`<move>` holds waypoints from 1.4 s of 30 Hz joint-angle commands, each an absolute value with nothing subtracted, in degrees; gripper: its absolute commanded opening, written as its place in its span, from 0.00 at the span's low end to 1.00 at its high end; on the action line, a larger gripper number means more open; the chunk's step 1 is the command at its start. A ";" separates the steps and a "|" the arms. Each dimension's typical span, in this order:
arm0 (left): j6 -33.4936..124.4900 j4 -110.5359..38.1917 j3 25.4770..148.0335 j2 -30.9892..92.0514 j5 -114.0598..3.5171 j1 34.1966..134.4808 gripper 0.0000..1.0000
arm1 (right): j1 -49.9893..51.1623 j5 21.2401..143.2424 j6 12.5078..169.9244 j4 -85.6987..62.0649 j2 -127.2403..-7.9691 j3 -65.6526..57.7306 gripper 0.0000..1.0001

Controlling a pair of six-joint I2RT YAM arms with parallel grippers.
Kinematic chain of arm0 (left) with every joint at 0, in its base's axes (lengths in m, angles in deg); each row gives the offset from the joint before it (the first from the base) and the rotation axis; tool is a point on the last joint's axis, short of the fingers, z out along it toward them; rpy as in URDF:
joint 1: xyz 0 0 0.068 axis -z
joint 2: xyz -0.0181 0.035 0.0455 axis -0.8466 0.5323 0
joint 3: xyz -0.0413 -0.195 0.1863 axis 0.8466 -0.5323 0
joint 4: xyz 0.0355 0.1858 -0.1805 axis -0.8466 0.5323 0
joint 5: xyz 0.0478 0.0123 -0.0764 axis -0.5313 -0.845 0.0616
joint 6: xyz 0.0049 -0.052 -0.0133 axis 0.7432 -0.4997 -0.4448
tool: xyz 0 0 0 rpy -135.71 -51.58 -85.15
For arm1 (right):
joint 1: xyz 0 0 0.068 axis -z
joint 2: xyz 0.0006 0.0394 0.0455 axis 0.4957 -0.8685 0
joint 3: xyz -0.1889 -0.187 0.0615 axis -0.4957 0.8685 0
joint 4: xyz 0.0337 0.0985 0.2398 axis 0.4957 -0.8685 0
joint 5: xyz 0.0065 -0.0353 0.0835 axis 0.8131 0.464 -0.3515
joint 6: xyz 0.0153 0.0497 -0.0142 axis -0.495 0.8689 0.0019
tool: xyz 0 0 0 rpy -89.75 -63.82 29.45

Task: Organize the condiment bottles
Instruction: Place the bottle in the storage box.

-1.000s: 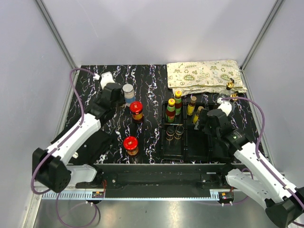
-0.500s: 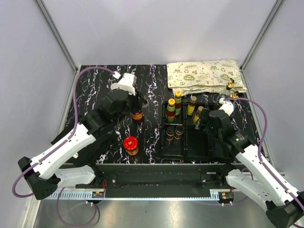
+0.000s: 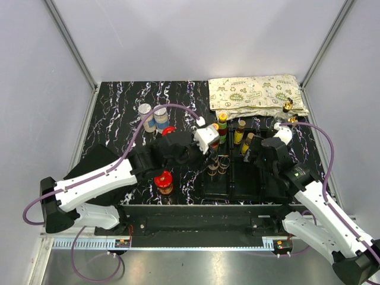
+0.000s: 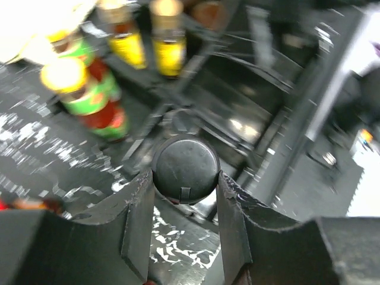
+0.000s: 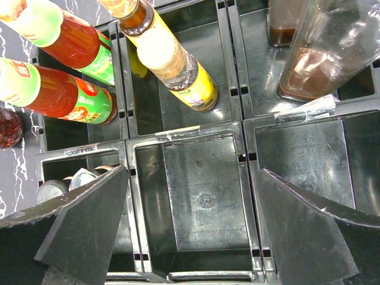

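My left gripper [image 4: 186, 178] is shut on a black-capped bottle [image 4: 186, 166]; both fingers press its round cap. In the top view that gripper [image 3: 214, 155] is at the left column of the black tray [image 3: 261, 193], by two ringed bottles [image 3: 218, 166]. Green-labelled red sauces [image 3: 217, 129] and yellow-labelled bottles [image 3: 242, 136] stand in the tray's back compartments. My right gripper [image 5: 193, 173] hangs open over an empty compartment [image 5: 205, 196], shown in the top view as the gripper [image 3: 254, 157].
Two grey-lidded shakers [image 3: 152, 114] stand at the back left. One red-lidded jar [image 3: 163, 180] is near the front, another [image 3: 168, 130] is half hidden by my left arm. A patterned cloth [image 3: 255, 92] and gold-spouted glass bottles [image 3: 288, 113] lie at the back right.
My left arm swung from the back left across to the tray's left column, uncovering the two shakers. The right arm stayed put.
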State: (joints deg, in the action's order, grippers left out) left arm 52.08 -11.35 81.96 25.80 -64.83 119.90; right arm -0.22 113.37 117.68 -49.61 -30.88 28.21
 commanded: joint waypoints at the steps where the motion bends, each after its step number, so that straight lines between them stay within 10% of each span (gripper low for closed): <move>1: 59.53 -16.23 81.21 24.65 -52.65 122.87 0.00 | 0.01 115.55 117.62 -48.58 -30.73 27.11 1.00; 42: 50.49 -29.59 76.72 46.97 -63.27 123.49 0.05 | 0.01 116.43 117.45 -48.57 -30.82 27.82 1.00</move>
State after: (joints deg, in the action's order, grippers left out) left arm 52.24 -24.37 76.82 46.06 -60.92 123.51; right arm -0.22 113.45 117.66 -49.64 -31.43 28.21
